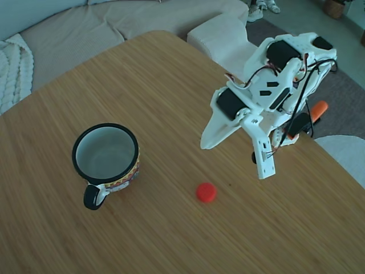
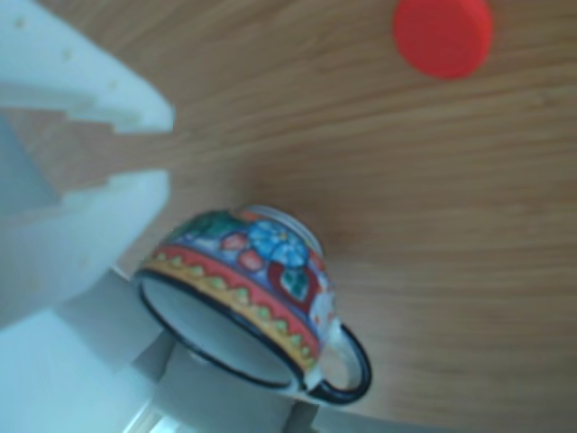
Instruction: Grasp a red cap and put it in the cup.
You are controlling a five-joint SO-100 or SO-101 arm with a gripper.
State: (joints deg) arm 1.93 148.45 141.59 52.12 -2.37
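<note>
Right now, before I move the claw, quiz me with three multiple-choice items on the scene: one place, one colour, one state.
1. In the fixed view, the small round red plastic cap lies:
A. inside the mug
B. on the wooden table, right of the mug
C. in the claw

2. The white enamel mug's rim is:
A. black
B. red
C. white

3. The white claw is:
A. shut on the cap
B. open, holding nothing
C. gripping the mug's handle

Key: 1 B, cap rests on bare wood; 2 A, dark ring circles the mouth; 3 B, fingers spread, nothing between them.
</note>
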